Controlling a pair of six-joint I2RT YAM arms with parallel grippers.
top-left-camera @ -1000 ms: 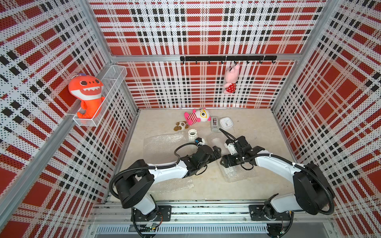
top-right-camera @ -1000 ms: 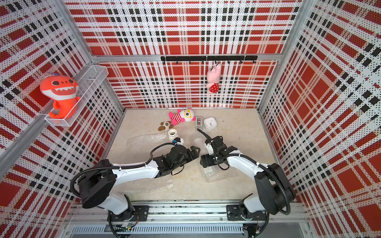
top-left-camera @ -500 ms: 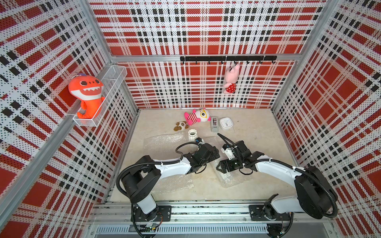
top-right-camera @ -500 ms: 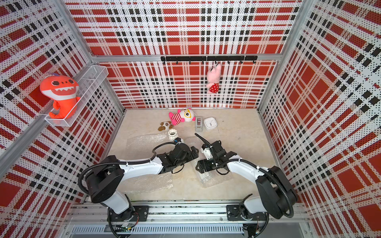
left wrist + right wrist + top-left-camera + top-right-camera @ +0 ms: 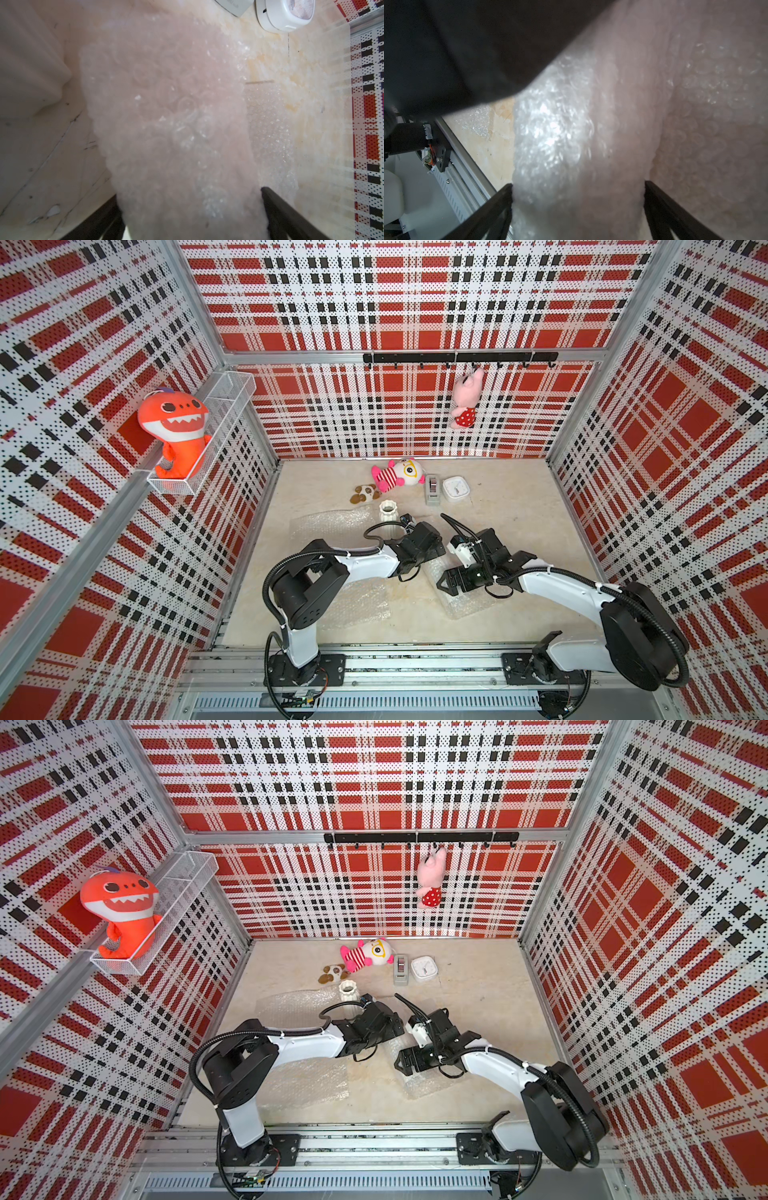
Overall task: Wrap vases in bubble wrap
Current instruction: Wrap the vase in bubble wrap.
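Left gripper [image 5: 189, 194] and right gripper [image 5: 578, 185], jaws wide, each astride the bubble wrap roll [image 5: 166, 104]; grip unclear

worktop [image 5: 478, 1002] | slim white vase [image 5: 348, 992] upright, just beside flat bubble wrap [image 5: 291, 1006] that shows on both sides of left arm [image 5: 307, 1046] | left tool [image 5: 392, 1028] and right tool [image 5: 405, 1061] close together over crumpled wrap [image 5: 428, 1081] | clock [image 5: 423, 968], tape dispenser [image 5: 401, 969] at back
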